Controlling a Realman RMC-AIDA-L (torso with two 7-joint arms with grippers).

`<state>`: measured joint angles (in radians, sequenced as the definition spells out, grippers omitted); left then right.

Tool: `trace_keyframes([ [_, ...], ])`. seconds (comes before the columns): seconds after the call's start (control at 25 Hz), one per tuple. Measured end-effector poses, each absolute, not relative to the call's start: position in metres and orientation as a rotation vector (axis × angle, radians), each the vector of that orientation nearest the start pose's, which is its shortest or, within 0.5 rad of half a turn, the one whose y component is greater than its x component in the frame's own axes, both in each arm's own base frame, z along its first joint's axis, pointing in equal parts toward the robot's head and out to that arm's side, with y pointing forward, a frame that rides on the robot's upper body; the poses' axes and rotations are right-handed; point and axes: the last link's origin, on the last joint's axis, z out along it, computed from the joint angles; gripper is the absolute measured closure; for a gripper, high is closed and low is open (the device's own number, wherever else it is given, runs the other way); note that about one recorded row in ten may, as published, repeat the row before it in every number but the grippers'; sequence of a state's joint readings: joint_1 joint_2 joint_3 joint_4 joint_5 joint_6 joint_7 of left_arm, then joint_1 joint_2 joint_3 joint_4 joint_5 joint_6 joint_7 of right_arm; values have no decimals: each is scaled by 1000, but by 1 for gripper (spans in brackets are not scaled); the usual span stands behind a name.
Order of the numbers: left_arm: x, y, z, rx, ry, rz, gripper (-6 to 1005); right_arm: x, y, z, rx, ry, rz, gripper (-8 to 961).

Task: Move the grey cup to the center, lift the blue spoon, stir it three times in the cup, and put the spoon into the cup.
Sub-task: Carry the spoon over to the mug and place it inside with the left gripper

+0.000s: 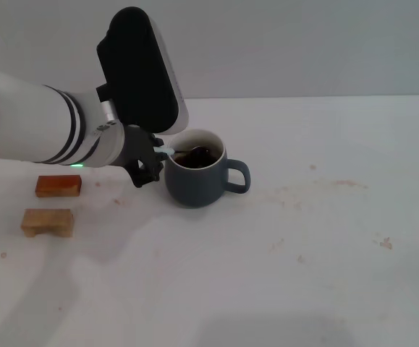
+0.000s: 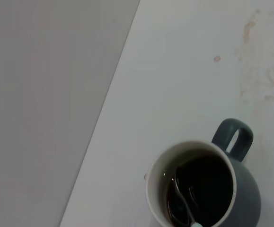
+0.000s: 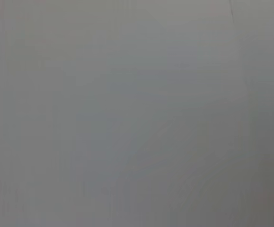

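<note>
The grey cup (image 1: 195,185) stands upright near the middle of the white table, its handle pointing to the right, with dark liquid inside. The blue spoon (image 1: 183,152) leans over the cup's left rim, its metal bowl down in the liquid. My left gripper (image 1: 155,153) sits just left of the cup at rim height, shut on the spoon's pale blue handle. In the left wrist view the cup (image 2: 251,194) is seen from above, with the spoon (image 2: 181,201) lying in the dark liquid. My right gripper is out of view.
Two small wooden blocks lie left of the cup, a reddish one (image 1: 58,186) and a pale one (image 1: 48,221) nearer the front. Faint brown stains (image 1: 318,189) mark the table to the cup's right. The right wrist view shows only plain grey.
</note>
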<state>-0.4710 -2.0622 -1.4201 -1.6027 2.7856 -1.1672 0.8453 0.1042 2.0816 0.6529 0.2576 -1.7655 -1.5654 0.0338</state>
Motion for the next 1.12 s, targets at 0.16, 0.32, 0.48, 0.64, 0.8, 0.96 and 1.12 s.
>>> trace_keyframes([
  [0.16,-135,362,-14,-2466,62,496,854,386,204,38,-1048,522,653,955],
  [0.32,-134,357,-18,-2481,75,503,854,386,205,38,-1049,521,655,955],
  [0.48,-137,351,-22,-2495,76,509,854,385,207,38,-1054,518,659,955],
  [0.64,-140,345,-21,-2495,63,504,853,384,208,38,-1057,516,663,955],
  [0.8,-143,344,-18,-2485,49,503,853,383,211,38,-1059,513,668,955],
  [0.96,-146,345,-14,-2477,32,504,853,381,213,38,-1063,510,674,955],
  [1.12,-147,345,-13,-2474,28,505,853,380,215,37,-1068,509,680,955],
])
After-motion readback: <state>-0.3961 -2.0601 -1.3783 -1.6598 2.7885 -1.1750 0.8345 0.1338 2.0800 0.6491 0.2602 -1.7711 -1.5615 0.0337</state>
